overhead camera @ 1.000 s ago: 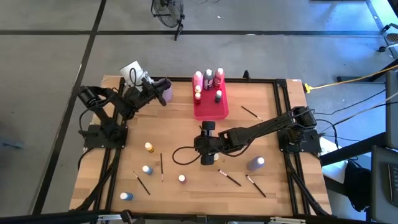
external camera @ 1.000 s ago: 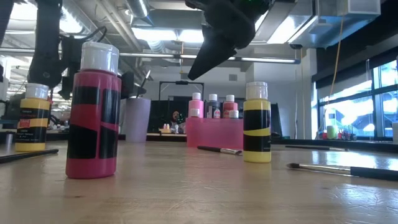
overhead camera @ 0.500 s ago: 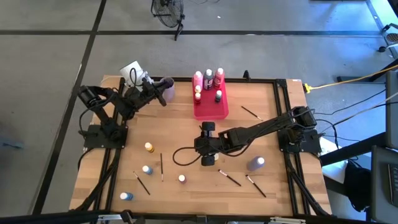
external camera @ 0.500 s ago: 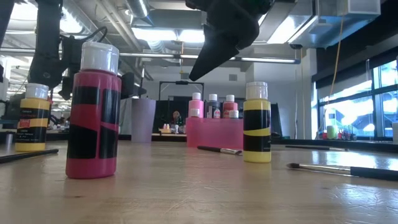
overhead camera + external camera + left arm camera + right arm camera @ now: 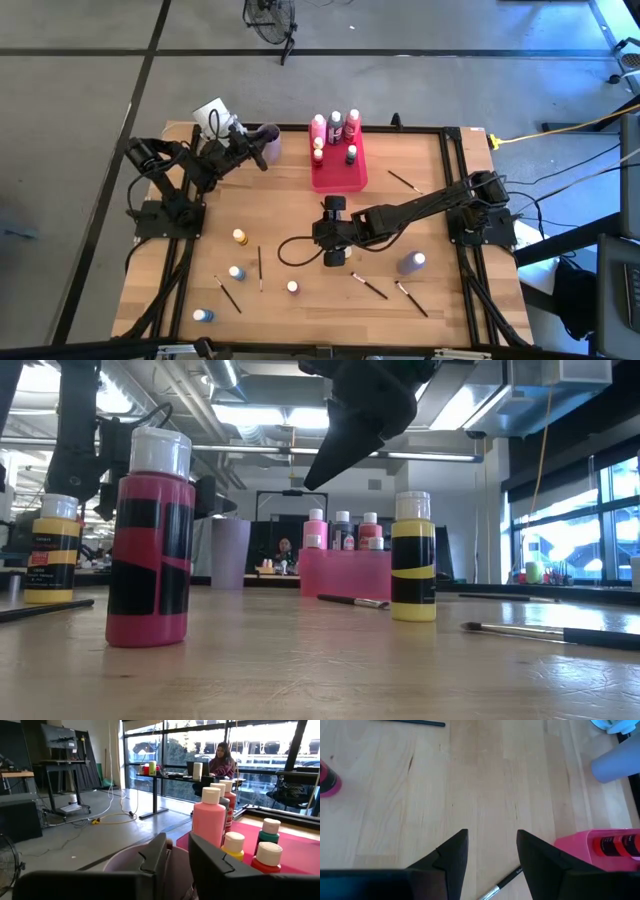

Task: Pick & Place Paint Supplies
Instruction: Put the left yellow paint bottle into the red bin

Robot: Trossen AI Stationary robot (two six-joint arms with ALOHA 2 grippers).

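Paint bottles (image 5: 335, 128) stand upright in pink-red rectangular tray (image 5: 338, 172); left gripper (image 5: 174, 861) slightly parted over lilac cup (image 5: 267, 143), holding nothing visible; right gripper (image 5: 490, 857) parted, empty

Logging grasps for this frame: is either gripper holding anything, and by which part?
The right gripper is open and empty above the table. The left gripper is over the lilac cup; it holds nothing.

No lettering anywhere can be read.
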